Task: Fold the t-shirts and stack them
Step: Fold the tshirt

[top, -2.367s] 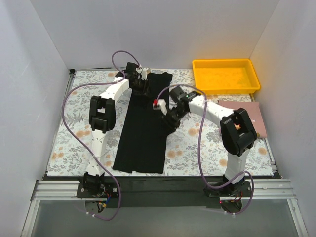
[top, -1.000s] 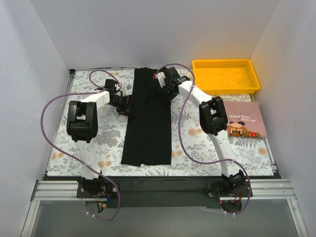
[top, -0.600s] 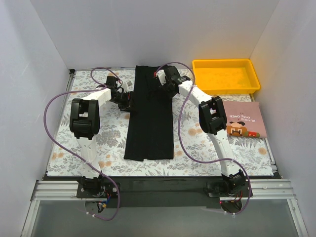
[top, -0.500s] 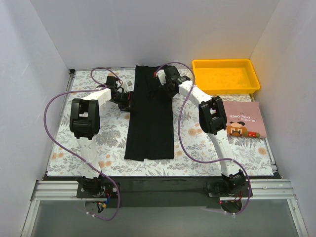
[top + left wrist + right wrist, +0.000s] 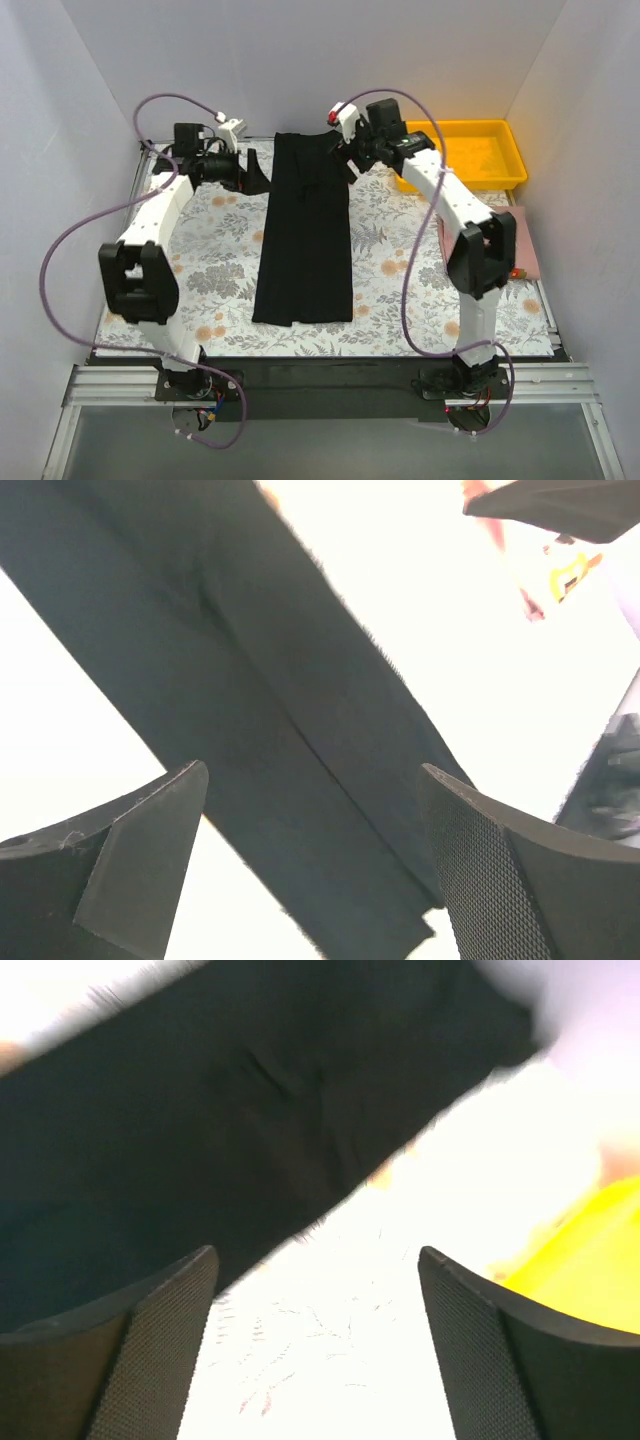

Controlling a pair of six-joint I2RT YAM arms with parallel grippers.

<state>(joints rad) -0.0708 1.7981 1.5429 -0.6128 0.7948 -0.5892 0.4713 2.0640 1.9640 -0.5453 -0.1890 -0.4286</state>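
Observation:
One black t-shirt (image 5: 304, 240) lies folded into a long narrow strip down the middle of the floral table. My left gripper (image 5: 256, 176) hovers open just left of the strip's far end, holding nothing. In the left wrist view the t-shirt (image 5: 250, 700) runs diagonally below the open left gripper (image 5: 315, 772). My right gripper (image 5: 347, 152) hovers open just right of the same far end. The right wrist view shows the t-shirt (image 5: 200, 1110) ahead of the empty right gripper (image 5: 318, 1255), with floral cloth between the fingers.
A yellow tray (image 5: 460, 180) stands at the back right, also seen as the yellow tray (image 5: 590, 1250) in the right wrist view. A pinkish folded t-shirt lies right of the right arm, partly hidden. White walls enclose the table on three sides.
Both grippers have opened and lifted off the shirt's far end. The left arm swung out left and the right arm out right. The shirt strip stays where it lay.

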